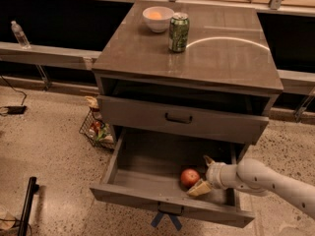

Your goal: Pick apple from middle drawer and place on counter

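The red-orange apple (189,177) lies on the floor of the open middle drawer (147,168), toward its front right. Crossed blue tape strips (166,219) lie on the floor below the drawer's front. My gripper (203,175) comes in from the right on a white arm (266,178) and sits inside the drawer right beside the apple. Its fingers are spread, one pale finger (199,189) low at the apple's front right and one behind at its upper right. The apple rests on the drawer floor. The glossy grey-brown counter (216,58) with a pale arc mark is above.
A green soda can (178,32) and a white bowl (157,19) holding a pale-orange fruit stand at the back of the counter. The drawer above (182,119) is slightly out. A wire basket (96,129) stands on the floor left of the cabinet. A water bottle (18,34) stands far left.
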`<control>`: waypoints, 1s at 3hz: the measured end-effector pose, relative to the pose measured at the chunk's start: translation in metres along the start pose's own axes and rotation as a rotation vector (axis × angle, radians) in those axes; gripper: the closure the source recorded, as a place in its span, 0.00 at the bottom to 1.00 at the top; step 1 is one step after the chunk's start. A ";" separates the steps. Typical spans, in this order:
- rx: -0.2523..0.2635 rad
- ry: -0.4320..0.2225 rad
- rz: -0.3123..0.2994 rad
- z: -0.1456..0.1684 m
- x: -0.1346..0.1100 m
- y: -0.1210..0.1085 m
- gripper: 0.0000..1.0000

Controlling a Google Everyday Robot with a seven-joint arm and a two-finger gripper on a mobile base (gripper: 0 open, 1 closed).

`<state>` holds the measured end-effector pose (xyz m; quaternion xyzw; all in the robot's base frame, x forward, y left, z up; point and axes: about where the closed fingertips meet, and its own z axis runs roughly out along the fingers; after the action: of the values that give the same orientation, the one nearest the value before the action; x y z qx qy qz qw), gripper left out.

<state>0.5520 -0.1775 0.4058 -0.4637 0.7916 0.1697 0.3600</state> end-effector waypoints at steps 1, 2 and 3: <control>-0.018 -0.008 -0.010 0.016 0.000 0.003 0.18; -0.037 -0.004 -0.015 0.025 0.002 0.007 0.42; -0.064 -0.003 -0.019 0.027 0.004 0.009 0.65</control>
<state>0.5541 -0.1590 0.3836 -0.4822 0.7807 0.1922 0.3479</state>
